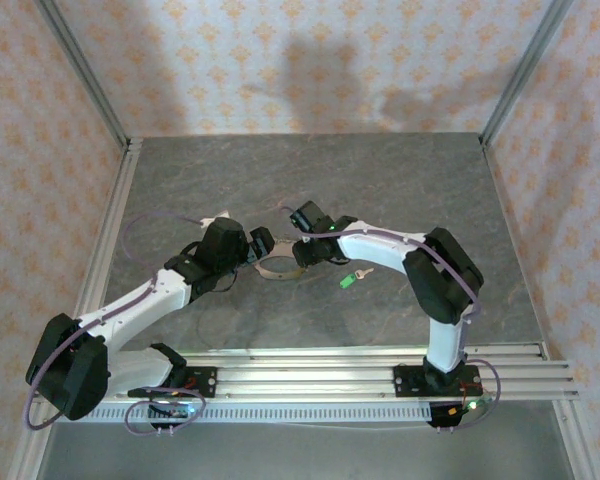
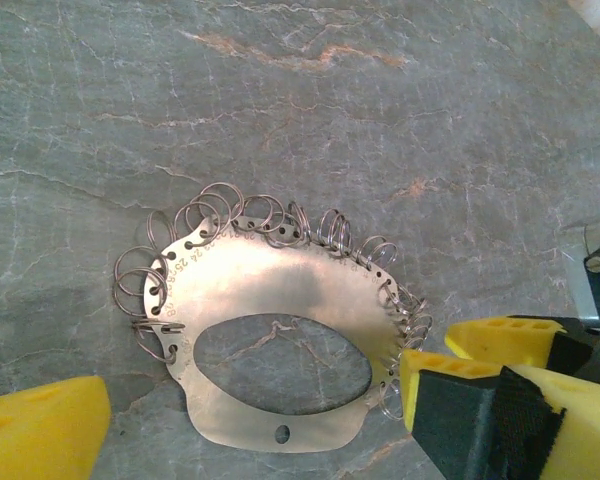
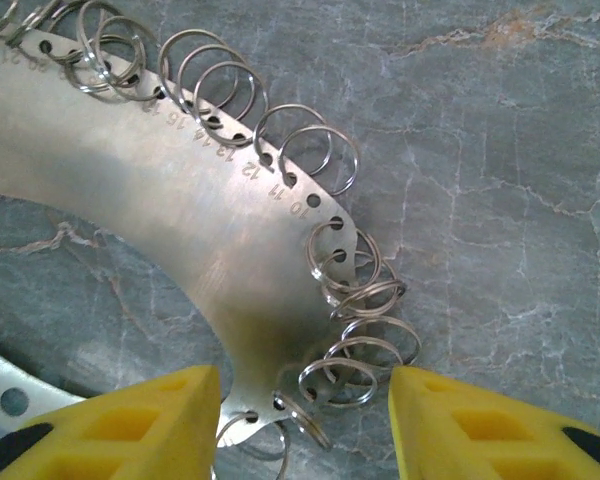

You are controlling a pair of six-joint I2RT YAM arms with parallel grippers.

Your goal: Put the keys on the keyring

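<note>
From above, the keyring point(image 1: 278, 270) lies partly hidden under the left gripper point(image 1: 263, 245) and the right gripper point(image 1: 302, 252), and the key point(image 1: 350, 279) is small, but its blade can be made out. In the right wrist view the keyring's plate runs off the top and left edges and its farther stamped numbers blur, while the yellow fingers point(image 3: 130, 425) are cut by the bottom edge. In the left wrist view a yellow pad point(image 2: 450, 385) covers the plate's right rim.

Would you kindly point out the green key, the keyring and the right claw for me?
green key point(image 1: 348, 280): top view, its green head.
keyring point(image 2: 270, 285): left wrist view, flat plate above its hole.
right claw point(image 3: 302, 400): right wrist view, midway between yellow fingertips.
</note>
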